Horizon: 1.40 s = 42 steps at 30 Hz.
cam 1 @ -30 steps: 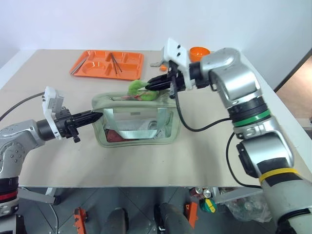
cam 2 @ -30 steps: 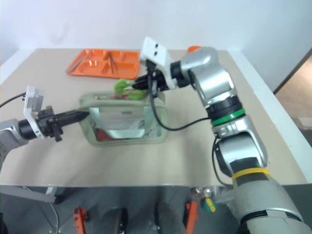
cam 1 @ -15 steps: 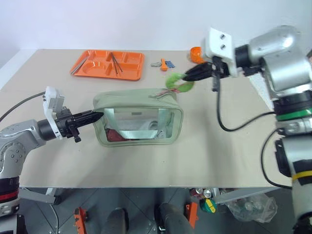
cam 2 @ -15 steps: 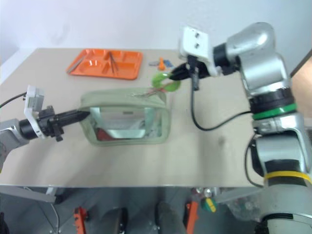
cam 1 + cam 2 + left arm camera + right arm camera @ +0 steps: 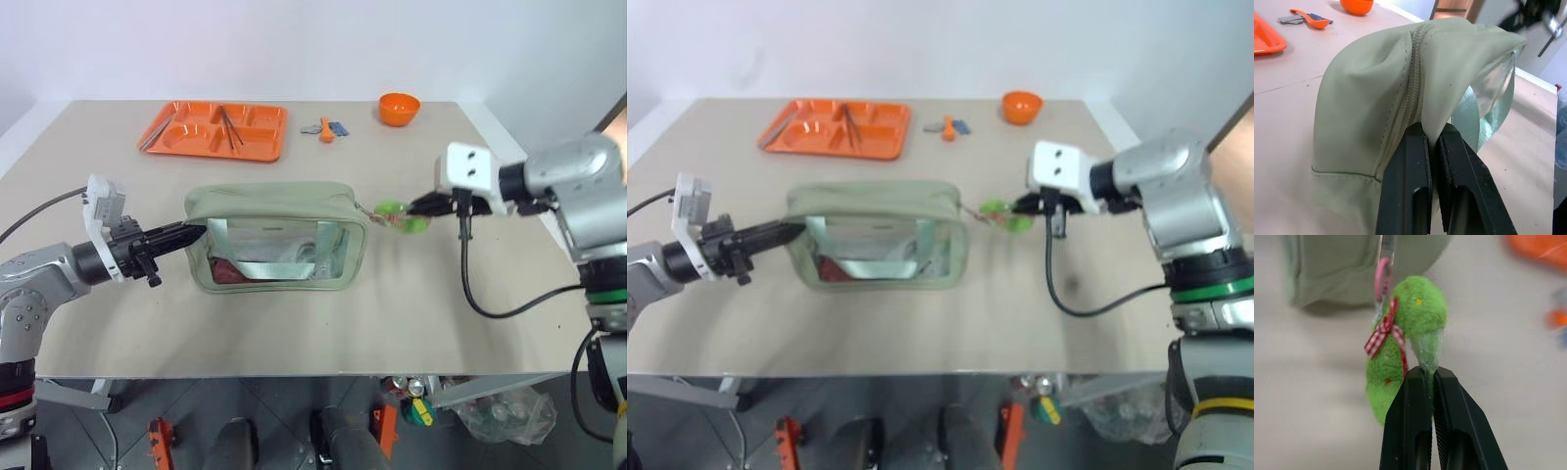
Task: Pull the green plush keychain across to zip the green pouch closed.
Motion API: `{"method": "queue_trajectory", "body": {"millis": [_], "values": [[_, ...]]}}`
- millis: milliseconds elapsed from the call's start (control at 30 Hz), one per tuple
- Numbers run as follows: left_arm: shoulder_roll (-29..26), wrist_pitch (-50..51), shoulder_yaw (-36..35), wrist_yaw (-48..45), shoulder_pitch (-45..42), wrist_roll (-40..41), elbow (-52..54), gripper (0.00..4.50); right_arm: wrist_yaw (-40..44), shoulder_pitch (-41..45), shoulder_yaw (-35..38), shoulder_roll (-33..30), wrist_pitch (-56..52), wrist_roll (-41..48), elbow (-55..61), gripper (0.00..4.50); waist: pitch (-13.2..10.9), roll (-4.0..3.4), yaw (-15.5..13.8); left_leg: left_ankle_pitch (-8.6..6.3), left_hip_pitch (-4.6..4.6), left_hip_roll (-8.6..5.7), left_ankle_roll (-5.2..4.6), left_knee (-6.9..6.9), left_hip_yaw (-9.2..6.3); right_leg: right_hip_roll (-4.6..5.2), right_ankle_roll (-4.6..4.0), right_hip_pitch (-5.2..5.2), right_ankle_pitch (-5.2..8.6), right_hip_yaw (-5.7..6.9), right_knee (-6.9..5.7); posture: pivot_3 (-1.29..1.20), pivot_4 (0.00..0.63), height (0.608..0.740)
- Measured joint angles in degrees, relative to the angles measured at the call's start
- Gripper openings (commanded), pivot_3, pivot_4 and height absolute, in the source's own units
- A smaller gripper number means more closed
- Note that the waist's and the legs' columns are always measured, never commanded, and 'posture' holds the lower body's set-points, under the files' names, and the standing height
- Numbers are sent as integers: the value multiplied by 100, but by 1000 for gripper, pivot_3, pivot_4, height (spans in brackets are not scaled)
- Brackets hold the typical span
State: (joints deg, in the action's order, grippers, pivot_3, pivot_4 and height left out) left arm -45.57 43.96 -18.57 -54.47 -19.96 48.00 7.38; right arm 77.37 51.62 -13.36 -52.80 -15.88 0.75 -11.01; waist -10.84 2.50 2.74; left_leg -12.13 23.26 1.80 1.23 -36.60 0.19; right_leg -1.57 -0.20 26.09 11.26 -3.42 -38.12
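The soft, light green pouch point(image 5: 277, 238) is pinched at its 9 o'clock end by the left gripper point(image 5: 193, 233), clamped on fabric. At 3 o'clock, the fuzzy green plush keychain point(image 5: 1403, 345), judged compressible and slip-prone, is gripped by the closed right gripper point(image 5: 1430, 382); hold is best taken near its ring.

Bare table point(image 5: 294, 323) before green pouch point(image 5: 279, 235); orange tray point(image 5: 211, 132), small items, bowl point(image 5: 400, 108) crowd far edge.
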Motion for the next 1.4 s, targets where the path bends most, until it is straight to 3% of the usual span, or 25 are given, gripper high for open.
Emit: {"method": "queue_trajectory", "body": {"millis": [200, 700, 900, 1100, 1333, 1400], "values": [[-19, 28, 2, 2, -95, 21, -2, 0, -633, -894, -36, 486, -418, -21, 424, 64, 2, 3, 7, 2, -9, 5, 2, -3, -5, -10, -3, -6, -3, 4, -6, 0, 150, 740], [-26, 35, -3, 16, -116, 36, -10, 0, -1218, -1335, -487, 1086, -488, -388, 533, 64, 2, 3, 5, 3, -7, 2, 4, -4, -2, -7, 0, -7, -4, 0, -4, 0, 150, 740], [-26, 109, -6, 38, -132, 41, -69, 0, -1138, -1254, -347, 1090, -930, -176, 630, 1997, 2, 4, 4, 3, -12, 2, 4, -6, -6, -9, 0, -12, -5, 4, -5, 0, 150, 740], [0, 143, -187, 173, -244, 179, -191, 2126, -957, -1120, 97, 818, -1266, 267, 649, 4046, 2, 4, 1, 3, -8, 0, 4, -6, -4, -5, 1, -12, -5, 2, -2, 0, 150, 740], [66, 384, -636, 314, -185, 689, -147, 4476, -474, -840, 893, 239, -1784, 1146, 737, 4052, 2, 3, 8, 2, -9, 1, 3, -4, -5, -7, 1, -11, -4, 3, -1, 0, 150, 740], [-122, 441, -732, 234, 215, 709, 7, 4476, -328, -859, 1075, -73, -1802, 1264, 730, 4052, 2, 3, 18, -1, -11, 2, -1, 0, -1, -6, -2, -10, 0, -1, 0, 0, 150, 740]]}}
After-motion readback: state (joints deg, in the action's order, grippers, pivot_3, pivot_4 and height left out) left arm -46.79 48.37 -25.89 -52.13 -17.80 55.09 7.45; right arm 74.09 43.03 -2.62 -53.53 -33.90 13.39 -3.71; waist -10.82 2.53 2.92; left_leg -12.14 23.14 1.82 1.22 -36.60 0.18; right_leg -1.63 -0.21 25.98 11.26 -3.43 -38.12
